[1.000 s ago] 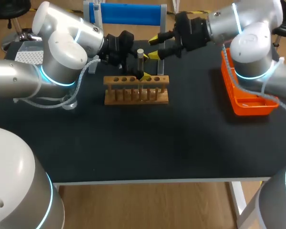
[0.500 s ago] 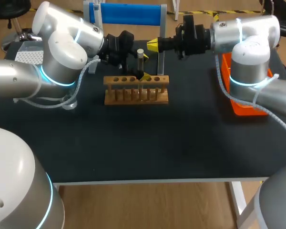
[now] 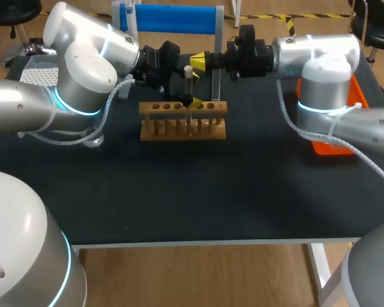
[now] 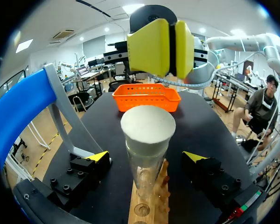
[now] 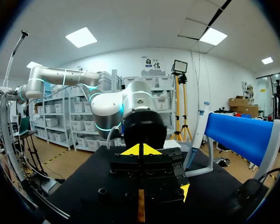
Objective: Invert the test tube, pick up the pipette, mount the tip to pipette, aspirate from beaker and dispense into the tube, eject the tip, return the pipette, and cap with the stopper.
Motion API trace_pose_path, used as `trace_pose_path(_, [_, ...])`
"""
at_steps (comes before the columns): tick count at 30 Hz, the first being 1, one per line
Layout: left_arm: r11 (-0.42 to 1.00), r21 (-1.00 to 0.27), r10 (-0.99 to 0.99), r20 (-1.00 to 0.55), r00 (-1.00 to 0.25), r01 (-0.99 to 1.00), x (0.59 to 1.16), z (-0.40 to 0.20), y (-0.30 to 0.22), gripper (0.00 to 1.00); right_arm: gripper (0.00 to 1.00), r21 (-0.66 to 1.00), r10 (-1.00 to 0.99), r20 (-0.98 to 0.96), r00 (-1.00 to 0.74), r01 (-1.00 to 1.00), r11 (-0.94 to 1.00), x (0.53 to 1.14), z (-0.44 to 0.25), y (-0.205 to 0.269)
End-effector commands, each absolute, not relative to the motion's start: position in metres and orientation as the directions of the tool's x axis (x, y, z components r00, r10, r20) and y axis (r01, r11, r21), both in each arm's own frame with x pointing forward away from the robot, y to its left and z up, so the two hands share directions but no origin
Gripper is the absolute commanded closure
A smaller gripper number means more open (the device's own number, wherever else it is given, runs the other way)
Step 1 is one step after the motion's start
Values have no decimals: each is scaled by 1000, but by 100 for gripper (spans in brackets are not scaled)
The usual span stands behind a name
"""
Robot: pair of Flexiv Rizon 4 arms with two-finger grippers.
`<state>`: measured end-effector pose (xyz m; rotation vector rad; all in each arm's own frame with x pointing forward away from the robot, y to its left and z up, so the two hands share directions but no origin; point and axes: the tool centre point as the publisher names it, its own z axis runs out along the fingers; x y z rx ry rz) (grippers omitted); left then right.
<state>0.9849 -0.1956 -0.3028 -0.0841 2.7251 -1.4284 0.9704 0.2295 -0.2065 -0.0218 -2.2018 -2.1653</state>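
Black table (image 3: pixel 179 192), wooden rack (image 3: pixel 183 125), stoppered tube (image 3: pixel 188 82)

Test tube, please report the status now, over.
Left tool open, astride the test tube, not touching. Right tool shut, close by the stopper. Tube upright in wooden rack, stopper on top.

Both the left arm (image 3: pixel 83 77) and the right arm (image 3: pixel 320 70) are fat rounded tubes of white and silver-grey shell; a thin ring of cyan light (image 3: pixel 77 107) glows at each joint; a grey braided cable (image 3: pixel 112 102) runs loose outside each arm; the wrists end in black blocky housings (image 3: pixel 157 61); the jaws are black bars studded with round screws (image 4: pixel 65 189), tipped with bright yellow pads (image 4: pixel 99 155).
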Motion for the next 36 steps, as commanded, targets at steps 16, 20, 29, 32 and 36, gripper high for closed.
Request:
trace_pose_path(16, [570,-822,-77,-29,-997,-20,985,-303,-196,0,100,995,-33,76,-997,74,69,976,-232,238])
trace_pose_path(20, [570,-822,-77,-29,-997,-20,985,-303,-196,0,100,993,-28,80,-996,77,86,977,-237,237])
trace_pose_path(29, [570,-822,-77,-29,-997,-20,985,-303,-196,0,100,998,-23,55,-998,54,30,976,-220,235])
trace_pose_path(32, [570,-822,-77,-29,-997,-20,985,-303,-196,0,100,999,-21,51,-998,51,-8,976,-211,233])
trace_pose_path(36, [570,-822,-77,-29,-997,-20,985,-303,-196,0,0,999,-16,36,-999,37,-24,974,-197,228])
